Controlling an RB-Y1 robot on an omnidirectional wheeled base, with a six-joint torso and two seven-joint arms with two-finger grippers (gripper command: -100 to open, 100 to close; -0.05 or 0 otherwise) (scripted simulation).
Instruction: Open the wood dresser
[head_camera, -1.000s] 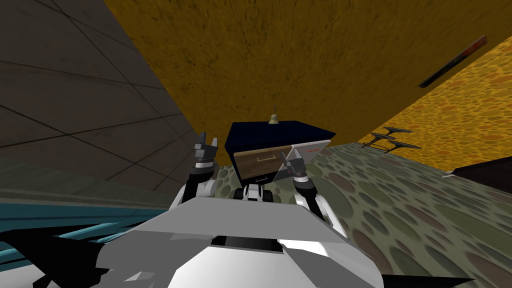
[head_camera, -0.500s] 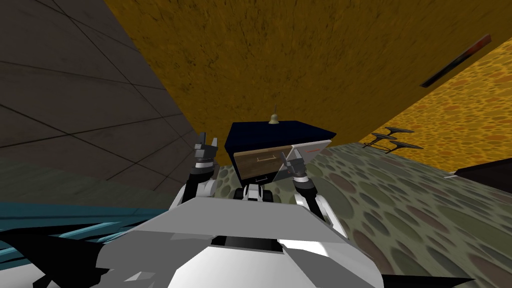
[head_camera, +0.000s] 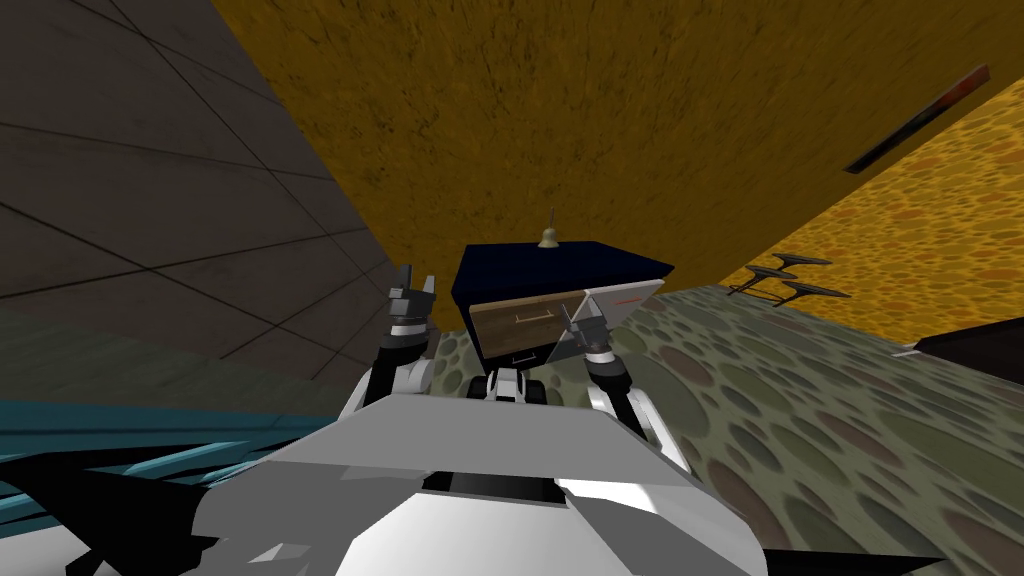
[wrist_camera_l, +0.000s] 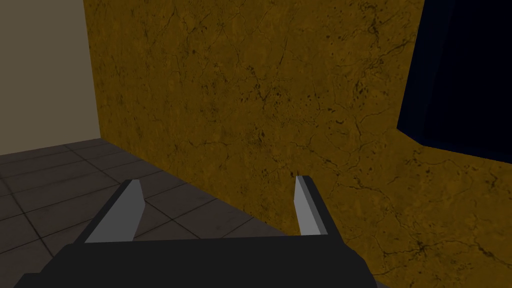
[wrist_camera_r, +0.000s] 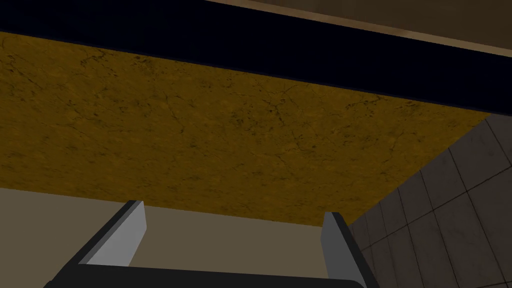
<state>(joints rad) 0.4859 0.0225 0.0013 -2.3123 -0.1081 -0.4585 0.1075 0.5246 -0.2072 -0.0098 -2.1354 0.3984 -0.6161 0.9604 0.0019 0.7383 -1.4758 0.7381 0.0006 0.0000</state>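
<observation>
Little has changed in the last second: the right gripper (head_camera: 578, 318) has edged slightly left across the front of the dresser (head_camera: 560, 268), just beside the grey panel (head_camera: 622, 298) that sits closed in the right part of its face. Its fingers are spread wide and hold nothing. The left gripper (head_camera: 417, 277) is raised off the dresser's left side, fingers equally spread and empty. The dresser stands straight ahead against the yellow wall (head_camera: 500, 120), and with the wood front still shut, the opening has yet to start.
</observation>
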